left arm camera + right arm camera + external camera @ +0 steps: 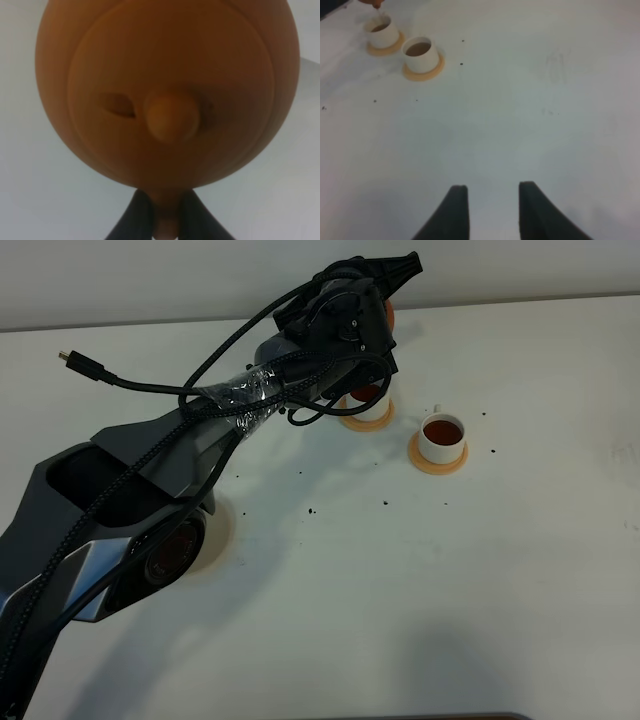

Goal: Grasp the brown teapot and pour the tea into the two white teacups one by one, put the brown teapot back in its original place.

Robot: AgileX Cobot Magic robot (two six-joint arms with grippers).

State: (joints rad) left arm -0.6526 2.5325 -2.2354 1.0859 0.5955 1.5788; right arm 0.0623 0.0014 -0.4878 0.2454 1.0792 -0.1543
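Left gripper [164,217] pinching brown teapot [167,90] by handle, tilting it over far cup [368,400]; near cup [442,438] already showing tea. Second pour appearing underway. Next: righting pot, carrying it to cream mat [222,530]. Right gripper [492,210] idling, jaws spread.

The brown teapot [165,90] looks like unglazed clay, smooth and matt with only a faint sheen on its lid knob. The two white teacups [443,438] appear glossy ceramic, each on a matt orange-tan saucer [437,462]. The left arm's fingers [131,220] look like matt black plastic. Its braided cable [150,388] is bound with shiny clear tape. The bench [420,580] is smooth, matt white, dotted with dark specks.
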